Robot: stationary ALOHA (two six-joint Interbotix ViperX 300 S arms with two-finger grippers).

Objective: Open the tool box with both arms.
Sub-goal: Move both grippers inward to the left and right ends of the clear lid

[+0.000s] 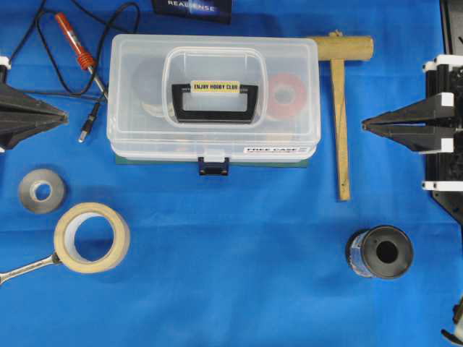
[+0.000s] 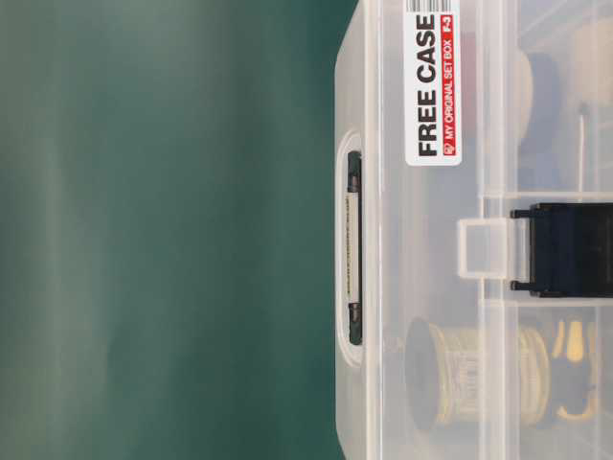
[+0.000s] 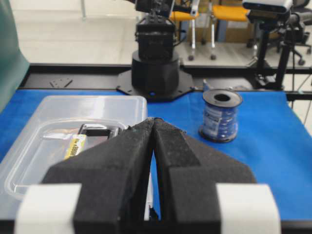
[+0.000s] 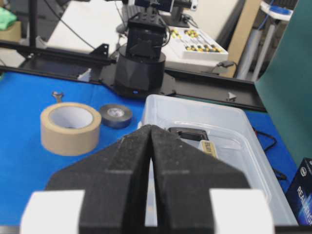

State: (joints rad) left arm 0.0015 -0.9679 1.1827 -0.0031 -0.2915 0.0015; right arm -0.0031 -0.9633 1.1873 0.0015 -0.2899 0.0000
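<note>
We have not started: the tool box (image 1: 213, 101) sits latched toward the table's far edge, left gripper (image 1: 64, 114) and right gripper (image 1: 365, 125) pinched closed, empty, flanking it. Next we must spread 1 gripper and release the front latch (image 1: 213, 165).

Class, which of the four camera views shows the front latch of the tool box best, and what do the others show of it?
The table-level view: the latch shows close up at the right edge of the frame, black and shut over its clear tab. The overhead view shows the latch small, at the front edge of the tool box. Neither wrist view shows it.
</note>
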